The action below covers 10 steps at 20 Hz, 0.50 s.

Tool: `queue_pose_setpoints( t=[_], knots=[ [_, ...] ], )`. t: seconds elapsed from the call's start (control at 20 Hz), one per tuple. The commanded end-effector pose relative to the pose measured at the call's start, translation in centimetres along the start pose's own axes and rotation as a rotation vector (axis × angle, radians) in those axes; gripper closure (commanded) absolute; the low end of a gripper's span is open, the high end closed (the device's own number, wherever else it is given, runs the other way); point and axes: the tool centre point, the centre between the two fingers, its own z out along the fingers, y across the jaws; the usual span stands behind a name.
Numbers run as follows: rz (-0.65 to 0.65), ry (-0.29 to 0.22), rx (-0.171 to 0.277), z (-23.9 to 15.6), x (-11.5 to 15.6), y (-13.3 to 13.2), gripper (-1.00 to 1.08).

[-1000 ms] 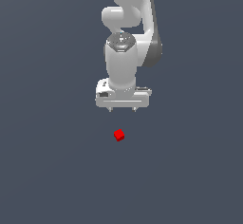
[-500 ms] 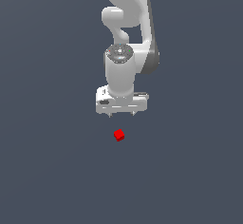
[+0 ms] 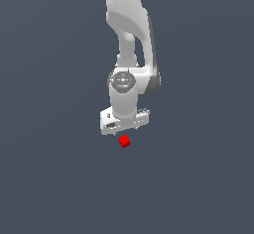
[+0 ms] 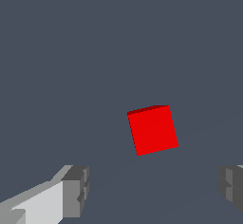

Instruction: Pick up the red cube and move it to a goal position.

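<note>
The red cube is a small plain block resting on the dark grey floor. The white arm hangs straight down over it, and my gripper sits just above the cube, nearly touching it in the exterior view. In the wrist view the red cube lies ahead of the two grey fingertips, which stand wide apart with nothing between them. My gripper is open. The cube is narrower than the gap.
A uniform dark grey floor surrounds the cube on every side. No other objects, containers or edges show in either view.
The arm has come down toward the cube, closing the gap between gripper and cube. The cube has stayed where it was. The fingers remain open.
</note>
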Motion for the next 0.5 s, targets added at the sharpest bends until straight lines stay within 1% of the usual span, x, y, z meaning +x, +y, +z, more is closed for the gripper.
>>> queue_pose_setpoints(
  t=[0.0,0.25,0.45],
  knots=[
    [-0.061,-0.001,-0.001,1.8,0.4,0.3,-0.92],
    [-0.155,-0.003,-0.005,4.7,1.2,0.7,-0.92],
    [-0.203,-0.005,-0.007,6.1,1.6,1.0,-0.92]
  ],
)
